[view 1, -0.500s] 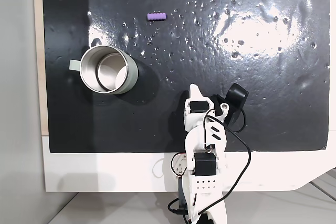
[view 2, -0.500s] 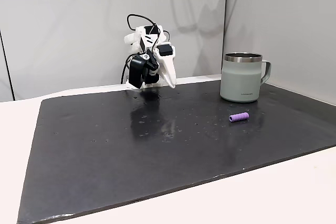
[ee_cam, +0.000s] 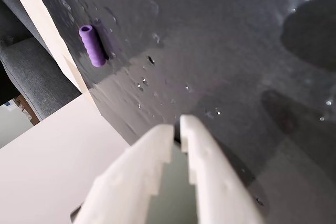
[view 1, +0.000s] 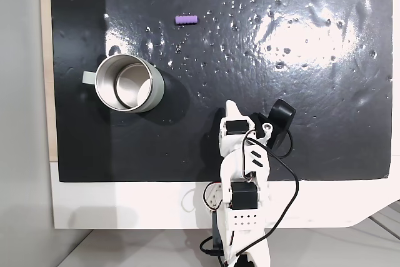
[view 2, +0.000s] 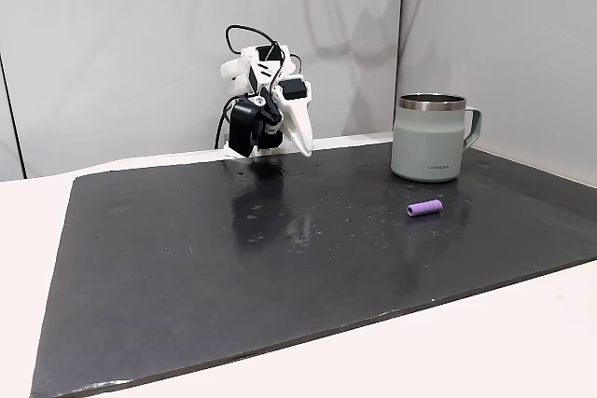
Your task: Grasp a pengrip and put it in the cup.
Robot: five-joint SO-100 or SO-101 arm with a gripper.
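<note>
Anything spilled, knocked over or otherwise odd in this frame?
Nothing serious. The black mat carries scattered small specks or bumps that glint like droplets; I cannot tell which. The cup stands upright and empty, the pengrip lies on its side apart from it, and the gripper holds nothing.

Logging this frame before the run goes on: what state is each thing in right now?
pengrip: lying on its side on the black mat, free, not in the cup.
cup: upright, mouth open, nothing seen inside, handle tab pointing left in the top-down fixed view.
hand: shut, holding nothing, raised off the mat, well short of the pengrip.
black mat: flat, speckled with droplets.
</note>
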